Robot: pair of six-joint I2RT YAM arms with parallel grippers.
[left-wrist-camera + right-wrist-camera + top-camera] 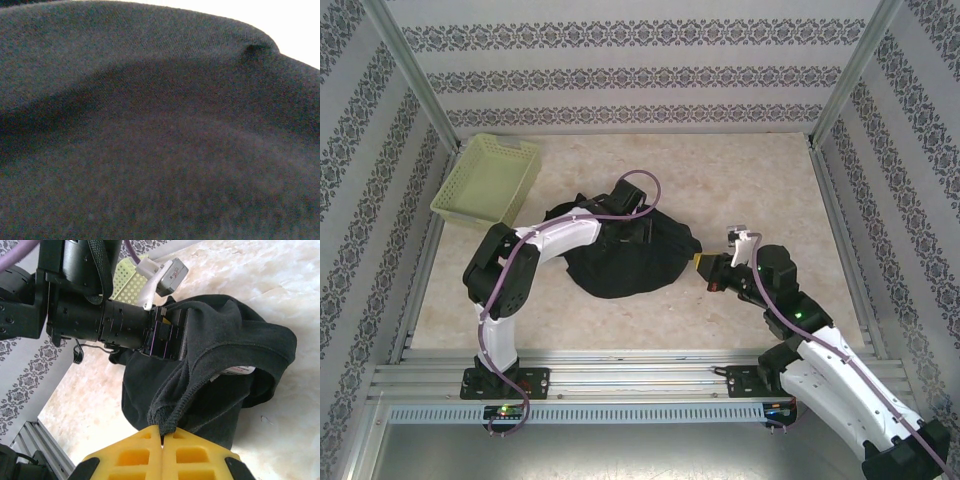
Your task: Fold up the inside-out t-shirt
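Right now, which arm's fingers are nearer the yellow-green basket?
Left. The left fingers press into the t-shirt, right of the basket; the right fingers pinch the shirt's hem farther right.

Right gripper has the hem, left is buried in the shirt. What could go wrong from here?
The right gripper pinches only a thin edge of the t-shirt hem; a pull could slip it free.
The left gripper sits deep in the fabric, jaws hidden; it may grab several layers.
The t-shirt is bunched, so folding now could trap creases.
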